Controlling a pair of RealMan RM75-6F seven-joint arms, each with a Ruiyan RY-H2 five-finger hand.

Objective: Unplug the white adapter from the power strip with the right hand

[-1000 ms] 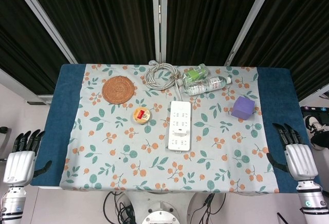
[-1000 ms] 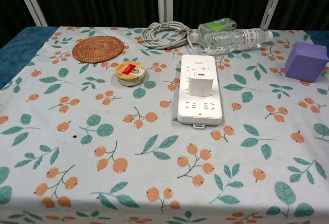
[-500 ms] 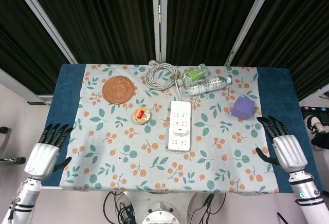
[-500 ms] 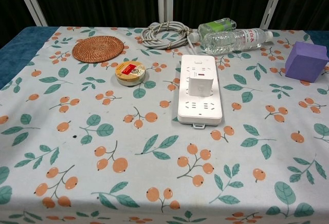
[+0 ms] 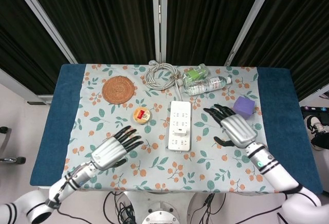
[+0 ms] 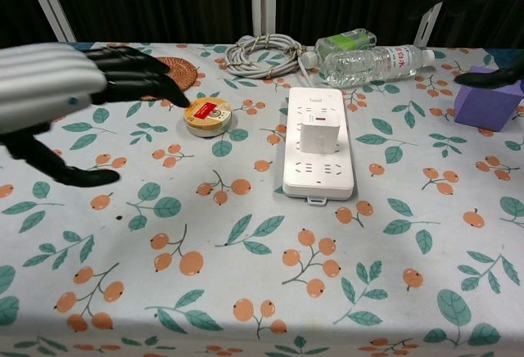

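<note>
Counted: one power strip, one white adapter, two bottles, one woven coaster, one tin, one purple block, one coiled cable.

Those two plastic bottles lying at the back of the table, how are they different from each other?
The clear bottle is longer and see-through, with a white label; the green bottle is shorter and stubbier, with a green label. The clear bottle lies nearer the power strip, the green bottle behind it, towards the curtain. Both lie on their sides, close together, beside the coiled cable.
</note>
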